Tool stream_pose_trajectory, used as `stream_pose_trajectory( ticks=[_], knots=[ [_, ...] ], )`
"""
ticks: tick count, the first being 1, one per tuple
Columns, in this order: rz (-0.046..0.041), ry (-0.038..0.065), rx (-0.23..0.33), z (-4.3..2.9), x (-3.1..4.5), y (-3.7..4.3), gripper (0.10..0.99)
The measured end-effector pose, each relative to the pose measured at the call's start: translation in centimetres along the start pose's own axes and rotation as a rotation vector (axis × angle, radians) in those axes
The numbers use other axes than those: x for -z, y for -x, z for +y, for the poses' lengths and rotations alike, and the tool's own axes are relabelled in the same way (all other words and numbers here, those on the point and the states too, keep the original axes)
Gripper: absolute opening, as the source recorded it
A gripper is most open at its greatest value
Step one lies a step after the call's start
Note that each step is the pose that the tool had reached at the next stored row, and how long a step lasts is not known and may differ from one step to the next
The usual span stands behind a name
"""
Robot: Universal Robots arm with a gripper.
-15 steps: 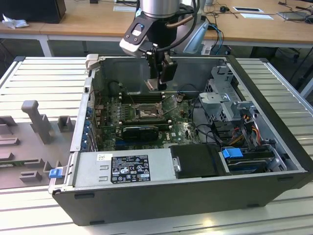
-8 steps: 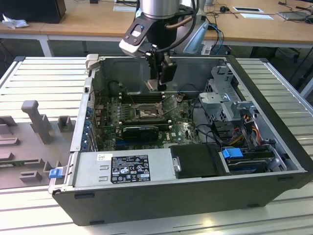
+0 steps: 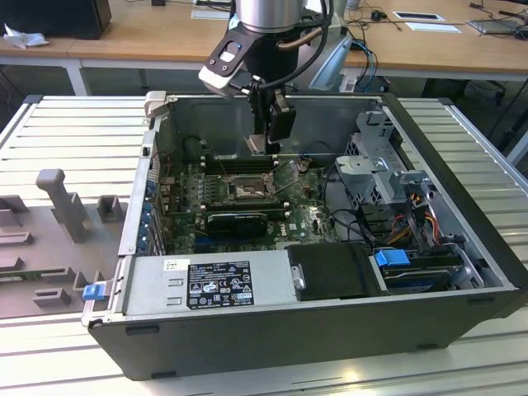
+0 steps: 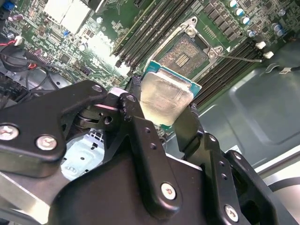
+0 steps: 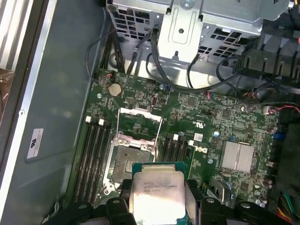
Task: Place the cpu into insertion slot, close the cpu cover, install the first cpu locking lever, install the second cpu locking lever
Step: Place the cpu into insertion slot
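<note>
The silver-topped cpu hung gripped above the empty insertion slot, not yet seated; the cpu cover stood swung open.

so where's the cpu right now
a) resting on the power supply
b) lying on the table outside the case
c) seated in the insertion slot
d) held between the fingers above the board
d: in the second wrist view the cpu is pinched between the fingers, held clear of the insertion slot, whose bare contact field is showing.
</note>
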State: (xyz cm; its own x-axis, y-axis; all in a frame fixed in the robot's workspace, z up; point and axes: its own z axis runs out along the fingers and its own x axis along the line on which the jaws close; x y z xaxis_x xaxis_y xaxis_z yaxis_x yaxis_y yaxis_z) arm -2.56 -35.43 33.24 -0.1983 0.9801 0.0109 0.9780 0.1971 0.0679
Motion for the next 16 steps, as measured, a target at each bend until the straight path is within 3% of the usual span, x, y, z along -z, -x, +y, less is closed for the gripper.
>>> stream_pose_trajectory(
  ticks=[8,16],
  knots=[
    [-0.0071,0.001,-0.104,-0.02,-0.32,0.0,0.529],
    [-0.0076,0.001,-0.11,-0.08,-1.16,0.01,0.529]
  ],
)
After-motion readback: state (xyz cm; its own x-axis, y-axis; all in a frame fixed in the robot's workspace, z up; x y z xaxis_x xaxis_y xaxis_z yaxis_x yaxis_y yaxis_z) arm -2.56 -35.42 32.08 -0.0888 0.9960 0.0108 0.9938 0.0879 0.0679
